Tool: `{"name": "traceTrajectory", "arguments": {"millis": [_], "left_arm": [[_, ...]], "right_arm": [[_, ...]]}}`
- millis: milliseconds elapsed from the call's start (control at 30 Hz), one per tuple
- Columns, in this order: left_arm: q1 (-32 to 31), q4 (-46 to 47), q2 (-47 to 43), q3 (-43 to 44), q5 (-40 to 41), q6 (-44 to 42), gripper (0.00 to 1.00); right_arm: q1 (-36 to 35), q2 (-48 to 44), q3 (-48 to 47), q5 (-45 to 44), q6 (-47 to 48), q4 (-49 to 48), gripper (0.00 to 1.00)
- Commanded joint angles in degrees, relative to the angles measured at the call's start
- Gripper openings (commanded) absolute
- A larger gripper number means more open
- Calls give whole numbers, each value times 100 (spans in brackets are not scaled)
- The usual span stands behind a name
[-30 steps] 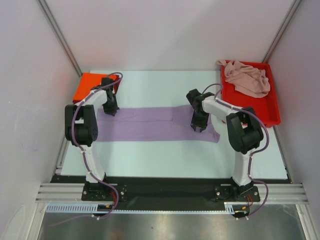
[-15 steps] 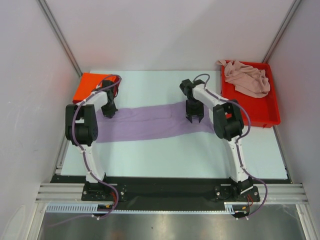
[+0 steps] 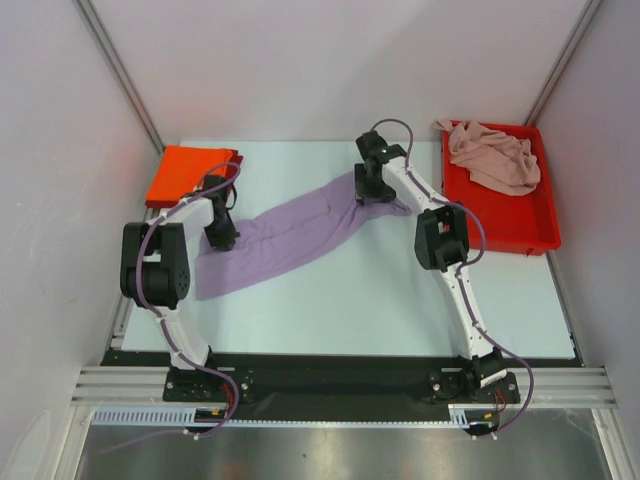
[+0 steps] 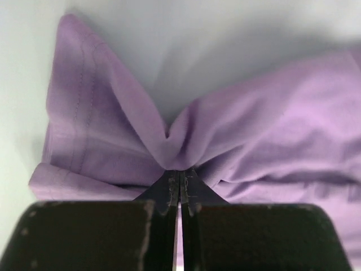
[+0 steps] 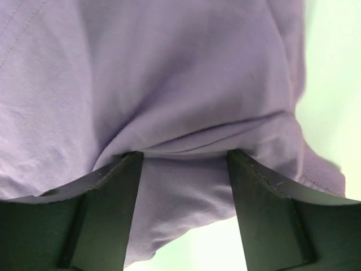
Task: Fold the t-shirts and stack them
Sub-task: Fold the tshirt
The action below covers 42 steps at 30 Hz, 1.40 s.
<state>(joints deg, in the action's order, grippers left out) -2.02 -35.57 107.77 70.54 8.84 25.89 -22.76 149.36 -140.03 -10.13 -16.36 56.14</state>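
Observation:
The lavender t-shirt (image 3: 300,235) lies folded into a long band, slanting from near left to far middle of the table. My left gripper (image 3: 222,238) is shut on a pinch of its left end, and the cloth bunches at the fingertips in the left wrist view (image 4: 179,172). My right gripper (image 3: 372,190) is at the band's far right end with its jaws wide apart. The lavender cloth (image 5: 169,73) drapes over and between its fingers (image 5: 113,186). A folded orange-red t-shirt (image 3: 190,172) lies at the far left. A crumpled pale pink t-shirt (image 3: 495,155) lies in the tray. The dark red t-shirt shows beneath the orange-red one.
A rigid red plastic tray (image 3: 530,225) stands at the far right of the pale table (image 3: 350,300). Grey walls and metal frame posts close in the back and sides. The arm bases sit on a black rail at the near edge.
My right gripper has moved away and to the left, taking the shirt's right end with it. The band has swung from level to slanted. My left gripper has stayed on the left end.

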Motion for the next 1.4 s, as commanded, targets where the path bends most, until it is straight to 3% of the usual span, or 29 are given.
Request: {"name": "traceTrajectory", "arguments": {"millis": [0, 167, 300, 533, 700, 767, 867, 933, 1000, 1133, 1233, 1367], "left_arm": [[-544, -916, -54, -427, -1138, 232, 0], [-1230, -925, -378, -655, -1481, 548, 0], [-1589, -951, -1081, -1007, -1771, 952, 0], [-2697, -1222, -2092, -1167, -2046, 1735, 4], [-2918, -1522, -2594, -412, -1368, 1306, 25], [-2883, -1296, -2603, 116, -1349, 823, 31], [-2576, -725, -2165, 828, -1848, 120, 18], [-2216, -51, -1787, 1318, -2349, -301, 12], [-1953, 164, -997, 1846, -3176, -653, 5], [-1933, -256, 699, 4057, -4144, -1382, 0], [-1907, -345, 1789, 5035, -4399, -1429, 0], [-1907, 6, 2582, 5417, -4488, -1236, 1]], "right_arm": [[61, 410, -392, 116, 247, -982, 70], [202, -160, -702, 397, -25, -859, 75], [281, -1152, -535, 749, -174, -676, 82], [80, -2303, 720, 960, -184, -253, 86], [-298, -3324, 2240, 1092, -324, -550, 84], [-483, -3860, 3145, 1144, -578, -726, 78], [-729, -4657, 4638, 1188, -1201, -1401, 61], [-861, -5134, 5551, 1268, -1718, -2437, 40], [-1080, -5548, 6660, 1513, -2010, -3559, 30], [-1598, -5269, 7156, 1795, -2380, -4294, 13], [-2091, -4812, 7112, 1778, -2468, -4629, 9], [-2478, -4267, 6937, 1856, -2635, -4841, 4]]}}
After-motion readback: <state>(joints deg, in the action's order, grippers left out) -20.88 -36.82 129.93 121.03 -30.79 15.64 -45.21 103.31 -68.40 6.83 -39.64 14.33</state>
